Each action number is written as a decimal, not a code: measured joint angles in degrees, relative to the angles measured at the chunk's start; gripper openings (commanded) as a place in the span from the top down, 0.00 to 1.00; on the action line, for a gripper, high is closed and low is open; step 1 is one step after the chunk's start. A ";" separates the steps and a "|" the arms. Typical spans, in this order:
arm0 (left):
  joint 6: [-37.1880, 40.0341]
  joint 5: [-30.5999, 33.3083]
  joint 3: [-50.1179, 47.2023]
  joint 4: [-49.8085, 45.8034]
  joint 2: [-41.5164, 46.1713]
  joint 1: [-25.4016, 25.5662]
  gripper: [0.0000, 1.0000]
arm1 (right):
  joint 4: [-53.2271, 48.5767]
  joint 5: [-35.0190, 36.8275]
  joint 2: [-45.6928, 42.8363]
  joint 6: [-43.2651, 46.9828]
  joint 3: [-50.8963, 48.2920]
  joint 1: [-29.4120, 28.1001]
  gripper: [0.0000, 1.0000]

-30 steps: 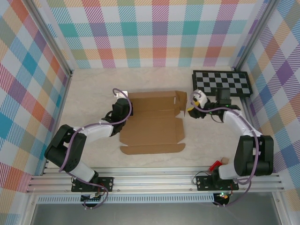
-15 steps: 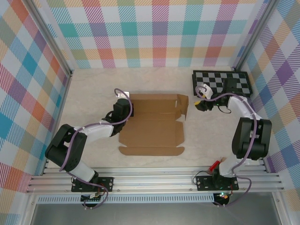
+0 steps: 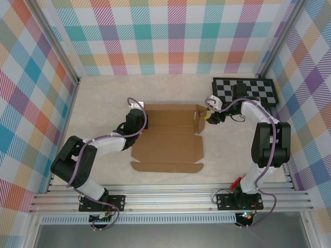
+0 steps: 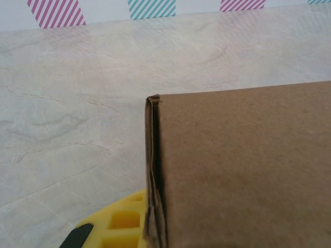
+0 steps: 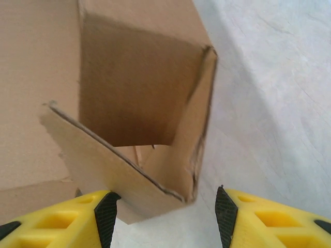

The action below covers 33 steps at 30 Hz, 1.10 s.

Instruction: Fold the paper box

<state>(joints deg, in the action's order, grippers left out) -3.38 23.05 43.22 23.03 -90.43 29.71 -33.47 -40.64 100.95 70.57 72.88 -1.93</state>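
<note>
The paper box [image 3: 168, 137] lies as a mostly flat brown sheet mid-table, its near flap spread toward me. At its far right corner a side flap [image 5: 129, 98] stands up, folded into a corner. My right gripper [image 3: 208, 114] is open astride that raised corner [image 5: 191, 175], the left pad [image 5: 107, 212] against the cardboard and the right pad apart. My left gripper [image 3: 137, 118] sits at the sheet's far left edge. In the left wrist view a doubled cardboard edge [image 4: 154, 170] rises beside one yellow finger [image 4: 116, 222], and the other finger is hidden behind the board.
A black-and-white checkerboard panel [image 3: 248, 92] lies at the far right, just behind the right arm. A small red-handled item [image 3: 239, 181] rests near the right base. Plaid walls with metal posts close in three sides.
My right gripper swung out toward the checkerboard, then came back left onto the raised right flap corner. The left gripper and the sheet's left edge stayed put.
</note>
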 measured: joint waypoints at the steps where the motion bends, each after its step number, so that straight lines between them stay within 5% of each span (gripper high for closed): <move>1: 0.00 -0.02 0.00 0.00 0.00 0.00 1.00 | -0.48 -0.33 0.07 0.44 0.11 -0.31 0.45; 11: 0.00 0.07 0.00 0.11 -0.15 0.00 1.00 | 1.11 -0.76 -0.35 -1.18 -1.95 -4.13 0.48; 15: -0.26 0.39 0.00 0.24 -0.24 0.00 1.00 | 4.83 0.13 -2.91 -4.87 -6.64 -5.35 0.56; 30: -2.21 3.48 0.02 -0.26 -0.26 1.31 1.00 | 30.95 18.45 -8.68 -37.03 -19.61 -13.75 0.56; 33: -2.67 4.11 0.02 -0.44 -0.26 1.99 1.00 | 34.12 22.77 -8.68 -42.51 -20.00 -14.93 0.49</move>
<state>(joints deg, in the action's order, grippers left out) -6.04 27.16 43.24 22.59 -90.70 31.70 0.64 -17.87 92.27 28.05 52.88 -16.86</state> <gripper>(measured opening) 0.101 0.455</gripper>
